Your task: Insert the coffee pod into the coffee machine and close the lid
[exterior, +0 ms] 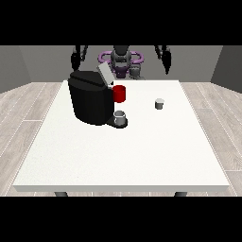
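A: Status check. Pod on table, right of centre, upright, well apart from machine. Untouched, by the look.

B: Agreed. Machine left of centre, black, lid tilted up and open. Slot under lid visible from here.

A: Hands? One at view's left raised beside robot, above table's far edge. Nothing held, as far as visible. Fingers too small, cannot tell spread or curled.

B: Same for hand at view's right: hanging up high, far from pod, holding nothing visible. Finger state, cannot tell.

A: Other stuff: red pod holder fixed to machine, under lid. Grey cup on machine's tray, in front.

B: Noted. Grey cup not part of task.

A: Progress call: nothing done yet. Pod not picked, not inserted. Lid open, so not closed either, but ready for insertion.

B: Left to do: reach to pod, grasp, carry over to machine top, drop into slot, then push lid down. Basically whole task.

A: Likely hand for pod: one at view's right, nearer side. Judgement only.

B: Risk: pod small, easy to knock over on approach. Red holder is part of machine, lid closes over it.

A: Marking as start stage. Next.
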